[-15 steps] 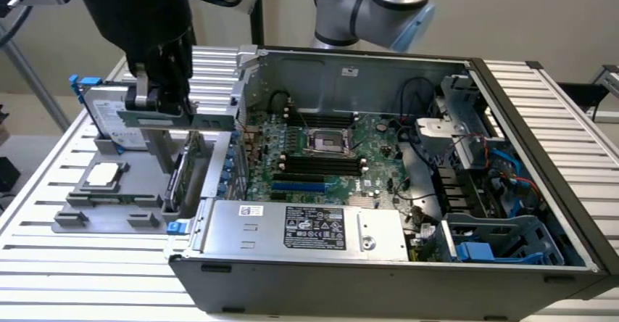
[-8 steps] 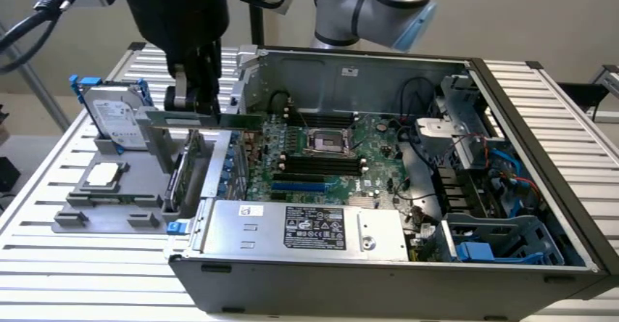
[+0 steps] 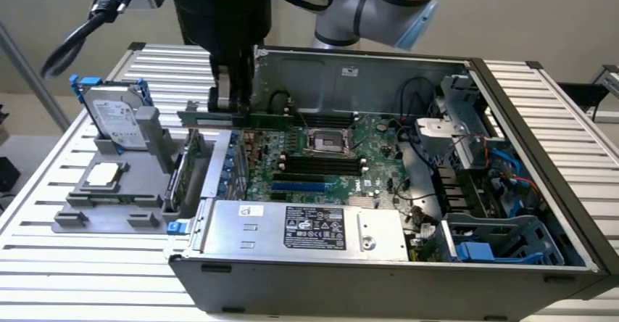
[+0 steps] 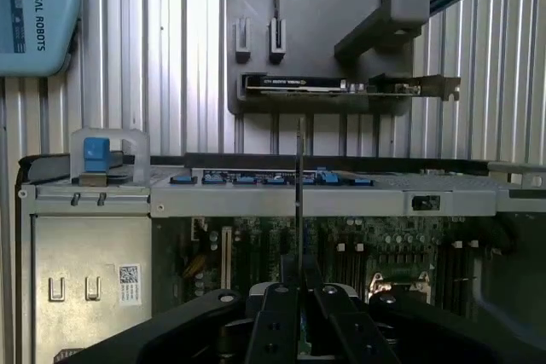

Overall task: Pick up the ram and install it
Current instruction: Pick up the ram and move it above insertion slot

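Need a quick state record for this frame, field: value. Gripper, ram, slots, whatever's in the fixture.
gripper: shut on the ram
ram: held level in the air, over the open case near its wall at the exterior view's left; not seated
memory slots: black, look empty, lower than the ram and toward the exterior view's right
fixture: gray, beside the case at the exterior view's left
in fixture: hard drive, expansion card
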